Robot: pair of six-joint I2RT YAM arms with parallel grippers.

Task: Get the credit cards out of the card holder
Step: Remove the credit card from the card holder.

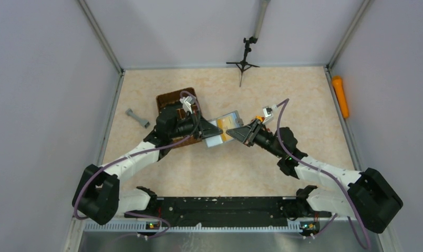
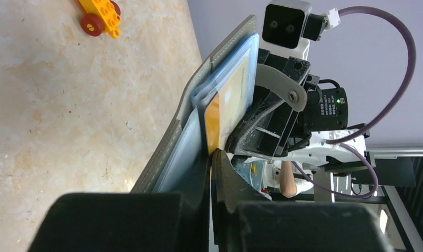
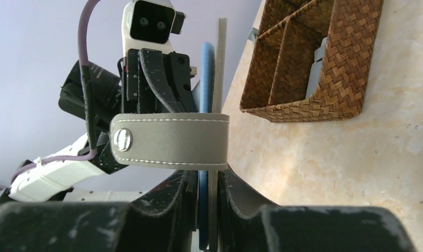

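Note:
The grey card holder (image 1: 219,140) hangs open in the air between my two grippers. In the left wrist view its grey cover (image 2: 196,94) and blue-rimmed pockets stand on edge, with a yellow-tan credit card (image 2: 213,121) showing. My left gripper (image 2: 214,156) is shut with that card's lower edge running in between the fingertips; in the top view it (image 1: 208,131) sits at the holder's left side. My right gripper (image 3: 209,177) is shut on the holder's grey cover and blue rim, below its snap strap (image 3: 169,140); in the top view it (image 1: 236,134) is at the right side. Other cards are hidden.
A brown wicker basket (image 3: 314,58) with three compartments stands behind the left arm (image 1: 169,101). A yellow toy brick with red wheels (image 2: 100,16) lies on the table. A small grey part (image 1: 138,118) lies at the left. A tripod (image 1: 243,62) stands at the back.

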